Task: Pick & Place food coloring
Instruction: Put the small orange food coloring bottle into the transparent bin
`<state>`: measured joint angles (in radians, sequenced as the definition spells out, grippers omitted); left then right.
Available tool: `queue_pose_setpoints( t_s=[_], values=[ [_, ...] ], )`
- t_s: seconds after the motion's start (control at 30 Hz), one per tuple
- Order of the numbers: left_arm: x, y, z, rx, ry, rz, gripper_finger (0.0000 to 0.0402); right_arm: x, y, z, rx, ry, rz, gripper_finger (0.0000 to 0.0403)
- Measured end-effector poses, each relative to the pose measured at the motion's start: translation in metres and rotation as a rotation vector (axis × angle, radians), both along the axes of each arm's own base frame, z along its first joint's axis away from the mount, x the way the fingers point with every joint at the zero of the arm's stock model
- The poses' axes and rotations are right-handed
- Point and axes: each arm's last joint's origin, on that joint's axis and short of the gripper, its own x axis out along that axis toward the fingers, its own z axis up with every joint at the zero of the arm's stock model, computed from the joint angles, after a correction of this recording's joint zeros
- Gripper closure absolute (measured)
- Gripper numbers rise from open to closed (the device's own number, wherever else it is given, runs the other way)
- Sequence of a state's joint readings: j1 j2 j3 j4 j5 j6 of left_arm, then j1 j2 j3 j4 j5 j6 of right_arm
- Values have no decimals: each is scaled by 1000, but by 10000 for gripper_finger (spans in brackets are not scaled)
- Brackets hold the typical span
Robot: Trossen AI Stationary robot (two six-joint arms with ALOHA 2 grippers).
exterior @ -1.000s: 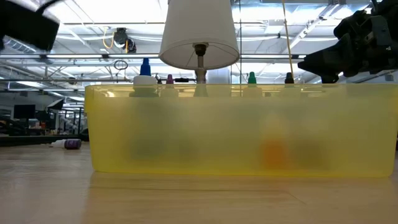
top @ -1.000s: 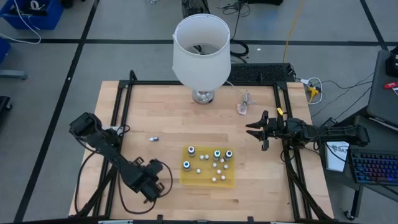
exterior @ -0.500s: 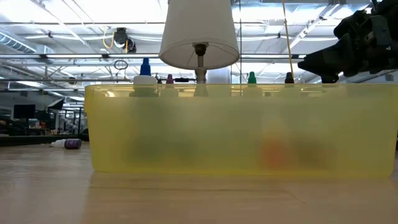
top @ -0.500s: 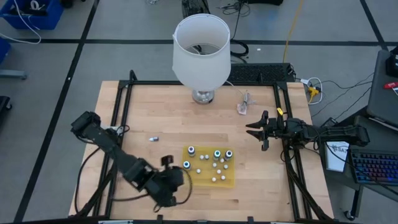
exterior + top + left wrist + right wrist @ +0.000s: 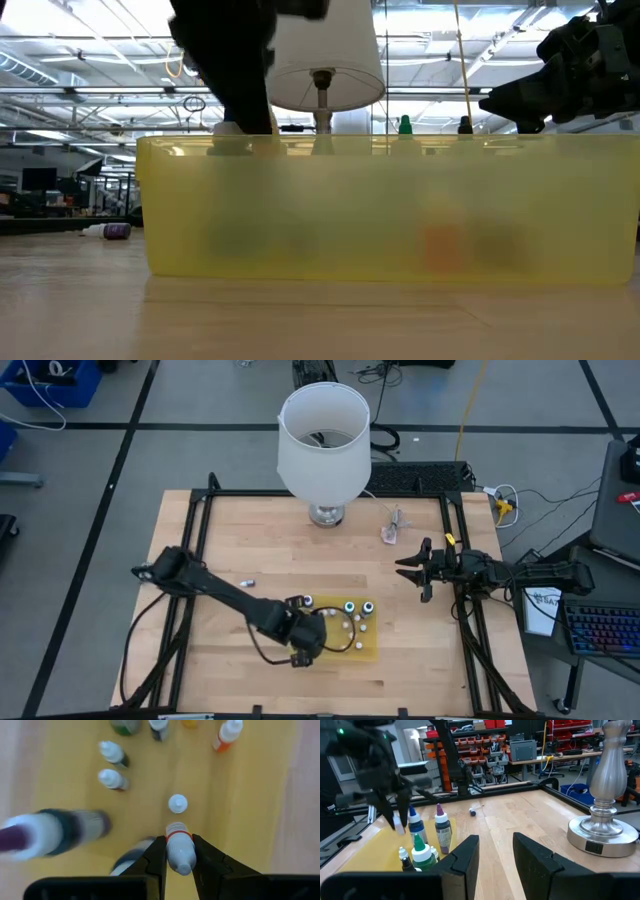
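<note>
a: where's the left pincer?

b: it's out over the yellow tray near the front of the table, at the tray's left part. in the left wrist view its fingers are closed on a small bottle with a pale cap and a red band, held above the tray floor.

a: and the rest of the food coloring?

b: standing inside the yellow tray. from above i see a few upright bottles along the tray's far side and small pale caps scattered in the middle. in the right wrist view a blue-capped bottle and a purple-capped bottle stand side by side, with a green one in front of them. in the low view the tray wall hides most of them, with only tips showing over the rim.

a: anything outside the tray?

b: one tiny bottle lies on its side on the table, well left of the tray.

a: the right pincer?

b: it hangs over the right side of the table, apart from the tray, with its fingers partly open and nothing between them. a white lamp stands at the far edge of the table.
</note>
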<state>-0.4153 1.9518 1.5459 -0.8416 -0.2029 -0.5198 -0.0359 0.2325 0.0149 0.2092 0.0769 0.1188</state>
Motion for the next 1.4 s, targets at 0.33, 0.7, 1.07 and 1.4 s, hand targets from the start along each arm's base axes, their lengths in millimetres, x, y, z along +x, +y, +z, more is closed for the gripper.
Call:
queue_pose_setpoints(
  t_s=[0.33, 0.7, 1.07, 1.4],
  values=[
    [14, -4, -29, -59, 50, -24, 334, 0, 0, 0, 0, 0, 0, 291],
    [8, -6, -24, -64, 68, -29, 334, 0, 0, 0, 0, 0, 0, 291],
    [4, -19, -10, -48, 84, -71, 335, 0, 0, 0, 0, -1, 0, 291],
    [6, -28, 23, 8, 27, -114, 335, 0, 0, 0, 0, 0, 0, 291]
  ],
)
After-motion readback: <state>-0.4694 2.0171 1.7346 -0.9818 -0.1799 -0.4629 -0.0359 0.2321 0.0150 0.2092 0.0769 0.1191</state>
